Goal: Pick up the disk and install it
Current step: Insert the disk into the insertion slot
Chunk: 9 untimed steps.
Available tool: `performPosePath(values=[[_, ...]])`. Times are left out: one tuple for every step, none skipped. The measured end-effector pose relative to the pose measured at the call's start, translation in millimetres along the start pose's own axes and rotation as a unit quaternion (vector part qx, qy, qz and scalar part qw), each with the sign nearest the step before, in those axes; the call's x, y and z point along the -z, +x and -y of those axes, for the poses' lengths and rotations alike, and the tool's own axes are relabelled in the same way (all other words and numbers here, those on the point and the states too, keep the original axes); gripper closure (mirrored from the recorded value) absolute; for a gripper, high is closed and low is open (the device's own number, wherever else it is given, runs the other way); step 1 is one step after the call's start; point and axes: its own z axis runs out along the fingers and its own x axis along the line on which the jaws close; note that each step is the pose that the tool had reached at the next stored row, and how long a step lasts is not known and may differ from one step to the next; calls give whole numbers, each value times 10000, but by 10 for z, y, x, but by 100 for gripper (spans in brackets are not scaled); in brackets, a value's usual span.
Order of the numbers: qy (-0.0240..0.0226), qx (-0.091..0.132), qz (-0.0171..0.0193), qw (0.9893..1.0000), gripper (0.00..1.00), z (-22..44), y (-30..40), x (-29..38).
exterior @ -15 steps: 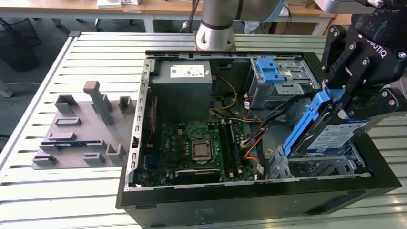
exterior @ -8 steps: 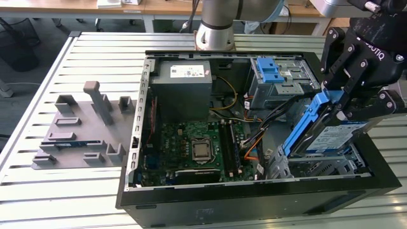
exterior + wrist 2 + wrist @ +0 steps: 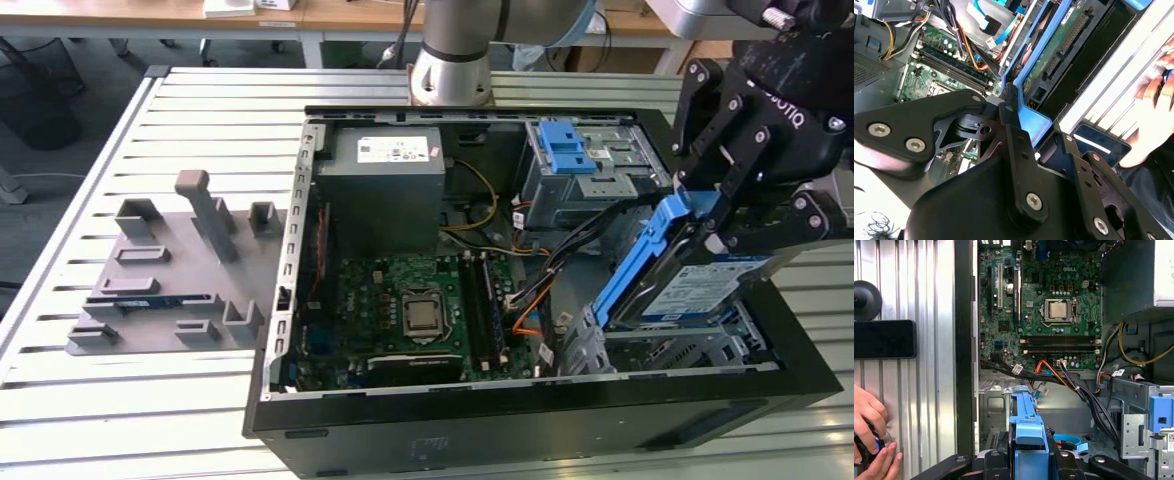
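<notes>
A table of pale ribbed metal slats [image 3: 80, 400] stands in bright, even light. Grey floor [image 3: 30, 230] shows past its edge on the exterior view's left, and light wooden desks [image 3: 350, 14] on white legs run along the back.

Tally: one computer case [image 3: 534, 425], one motherboard [image 3: 380, 300], one processor [image 3: 422, 312], one grey power supply box [image 3: 387, 200], one disk [image 3: 694, 292], one gripper [image 3: 721, 228], one grey fixture block [image 3: 174, 285] on the tabletop [image 3: 200, 120], two hands [image 3: 868, 412] in the first wrist view.

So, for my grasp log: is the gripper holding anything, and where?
The gripper holds the disk by the upper end of its blue bracket.
</notes>
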Motion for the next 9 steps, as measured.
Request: performPosePath(values=[[0,0,0,10000,64,0,0,-1],[0,0,0,10000,64,0,0,-2],[0,0,0,10000,64,0,0,-3],[0,0,-1,10000,62,0,0,-3],[0,0,0,10000,62,0,0,-5],[0,0,0,10000,56,0,-1,-9],[0,0,1,10000,56,0,0,-24],[0,0,2,10000,56,-1,1,-42],[0,0,1,10000,56,-1,1,-59]])
